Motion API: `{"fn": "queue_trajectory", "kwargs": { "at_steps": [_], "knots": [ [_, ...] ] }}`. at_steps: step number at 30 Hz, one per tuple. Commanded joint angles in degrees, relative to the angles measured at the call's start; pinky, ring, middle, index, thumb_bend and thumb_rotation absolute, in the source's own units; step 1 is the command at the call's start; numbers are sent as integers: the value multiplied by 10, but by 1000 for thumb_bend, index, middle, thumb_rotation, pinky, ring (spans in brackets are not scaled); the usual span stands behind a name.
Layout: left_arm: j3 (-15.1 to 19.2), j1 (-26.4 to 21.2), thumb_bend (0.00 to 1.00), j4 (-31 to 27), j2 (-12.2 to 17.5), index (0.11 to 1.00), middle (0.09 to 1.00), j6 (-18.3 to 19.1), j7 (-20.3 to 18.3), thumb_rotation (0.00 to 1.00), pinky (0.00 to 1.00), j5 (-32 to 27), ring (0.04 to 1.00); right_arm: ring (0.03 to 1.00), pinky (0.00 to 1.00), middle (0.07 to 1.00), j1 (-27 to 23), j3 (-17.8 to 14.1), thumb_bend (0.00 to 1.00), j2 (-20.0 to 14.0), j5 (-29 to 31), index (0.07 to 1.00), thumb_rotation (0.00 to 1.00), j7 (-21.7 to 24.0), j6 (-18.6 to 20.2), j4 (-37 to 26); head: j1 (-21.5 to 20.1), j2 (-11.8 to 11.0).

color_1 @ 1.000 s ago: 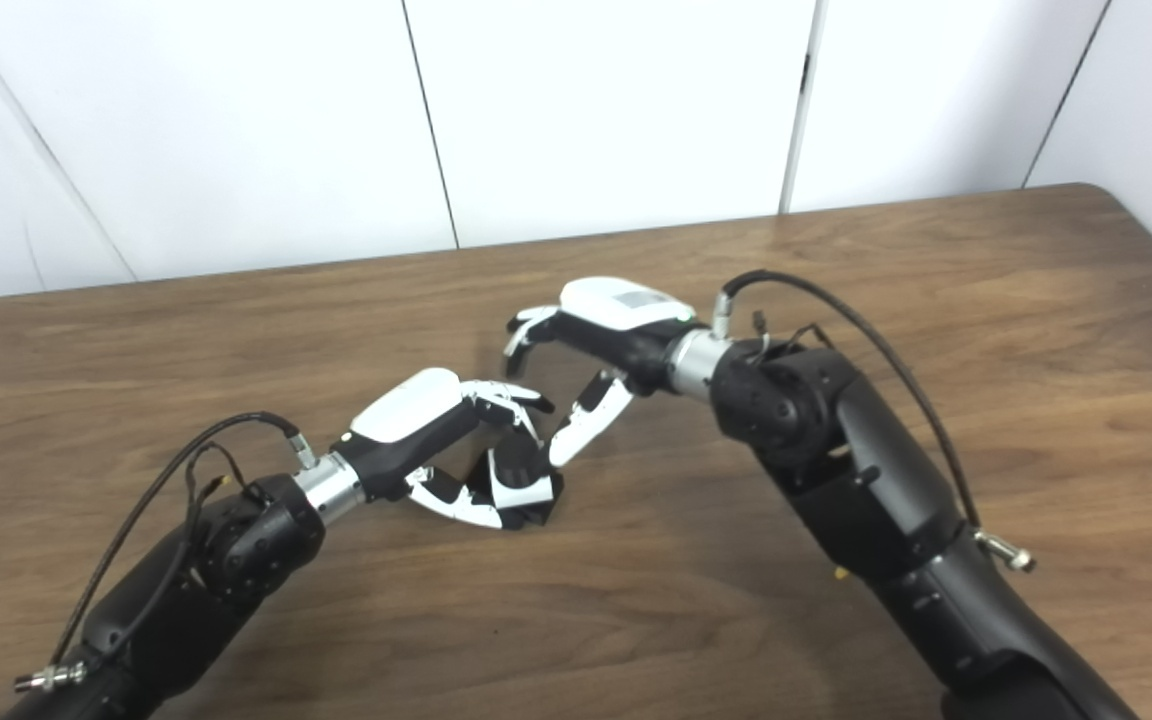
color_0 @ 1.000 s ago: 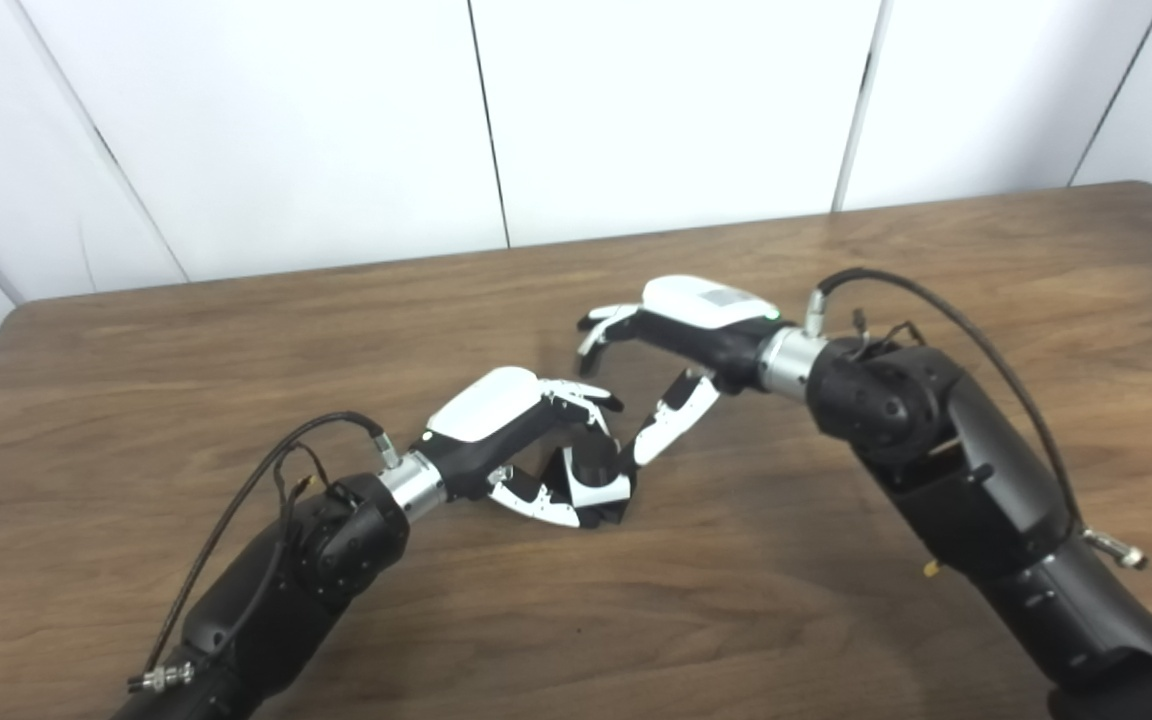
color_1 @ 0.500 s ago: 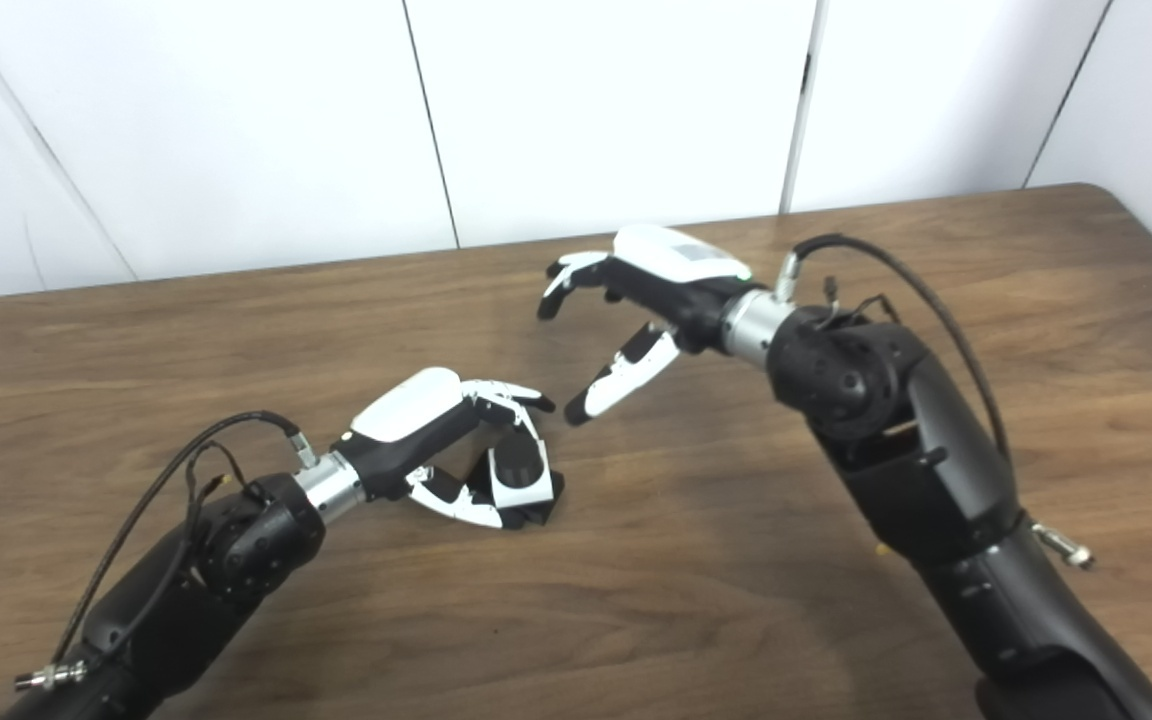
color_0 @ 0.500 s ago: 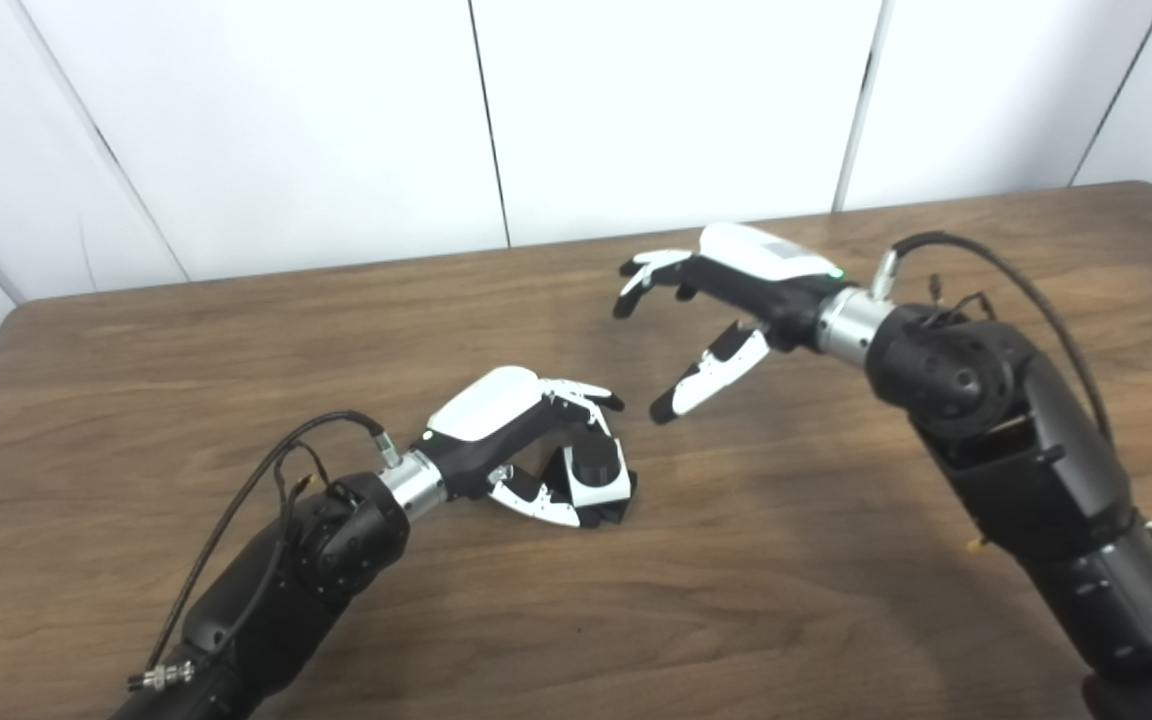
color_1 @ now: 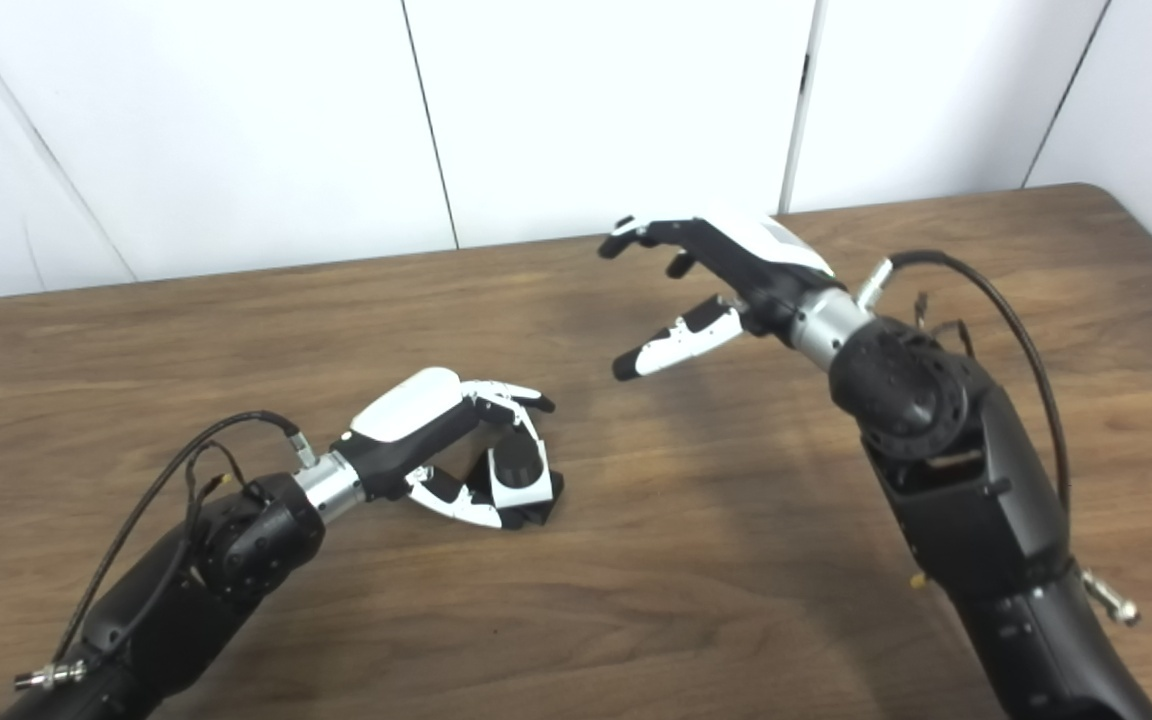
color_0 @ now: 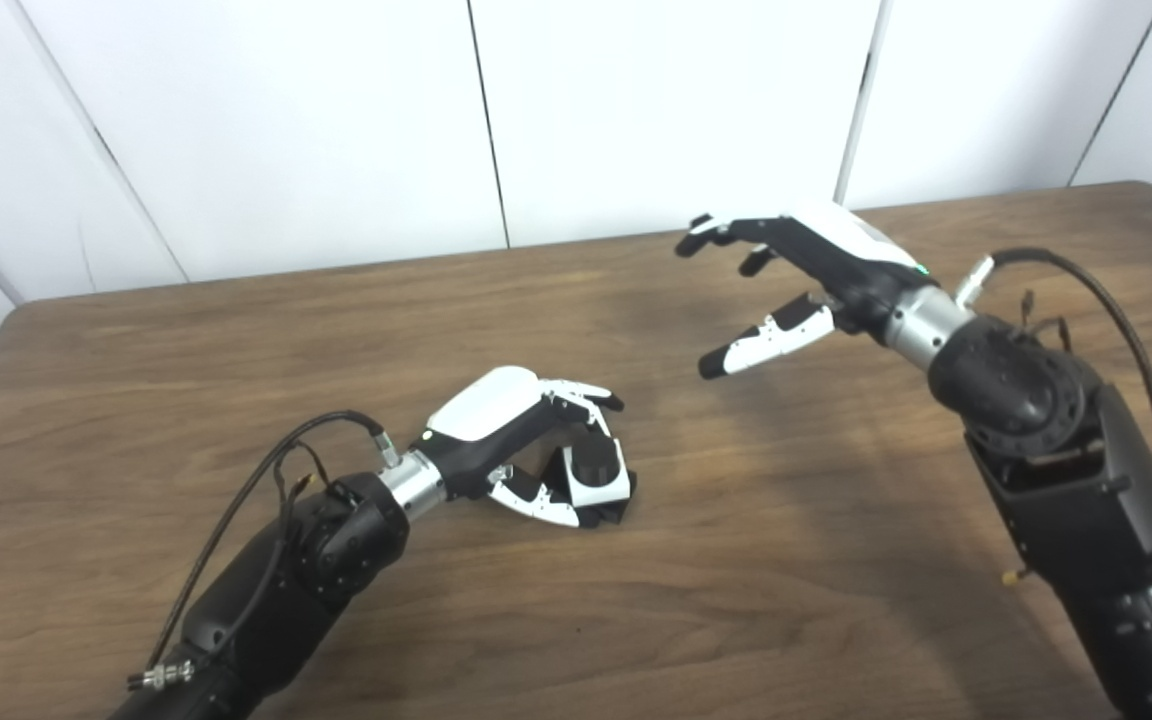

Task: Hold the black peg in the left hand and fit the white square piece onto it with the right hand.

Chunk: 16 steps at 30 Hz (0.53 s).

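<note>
My left hand (color_0: 511, 425) rests low on the wooden table (color_0: 236, 330), its fingers curled around the black peg (color_0: 591, 463). The white square piece (color_0: 608, 487) sits around the peg, with the peg's dark top showing through its middle and a dark base (color_1: 536, 514) touching the table. My right hand (color_0: 801, 285) hovers above the table to the upper right, well apart from the peg. Its fingers are spread and it holds nothing.
White wall panels (color_0: 656, 110) stand right behind the table's far edge. The table's right corner (color_0: 1151, 190) lies beyond my right arm (color_0: 1056, 440). Cables loop off both forearms.
My right hand has drawn away from the peg, rising up and to the right with its fingers closing slightly. The white piece stays on the peg in my left hand, which has not moved.
</note>
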Motion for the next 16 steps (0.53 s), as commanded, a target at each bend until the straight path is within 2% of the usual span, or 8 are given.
{"fn": "queue_trajectory", "kwargs": {
  "at_steps": [1,4,5,7,8,11,14,16],
  "knots": [
    [-20,38,517,30,18,495,837,57,-14,87,816,97,835,853,719,882,-4,-17,805,14,-5,781,345,-49,-7,-34,-1,0],
    [-8,51,517,23,8,496,835,91,16,87,786,115,827,853,729,876,19,-28,789,31,-11,780,351,-79,-4,-48,-1,-1],
    [0,58,697,20,1,586,844,109,27,213,794,117,841,840,705,868,30,-33,779,39,-12,776,355,-92,-5,-54,-1,-1],
    [13,69,800,14,-9,643,842,136,36,277,783,118,843,826,680,862,48,-41,765,54,-12,776,358,-112,-8,-64,-2,-1],
    [17,72,809,11,-12,695,858,145,36,325,763,118,852,824,686,861,55,-43,753,59,-13,775,351,-118,-9,-68,-2,-1],
    [34,87,826,-6,-26,805,892,188,28,363,716,117,865,824,693,858,82,-52,736,78,-9,773,325,-145,-17,-79,0,-2],
    [58,103,837,-25,-47,883,915,239,22,344,680,108,867,829,703,859,104,-61,726,93,5,772,313,-166,-28,-82,-1,-4],
    [79,118,831,-39,-68,910,915,267,37,317,647,101,860,824,700,858,121,-64,724,105,7,775,323,-177,-29,-85,0,-4]
  ]
}}
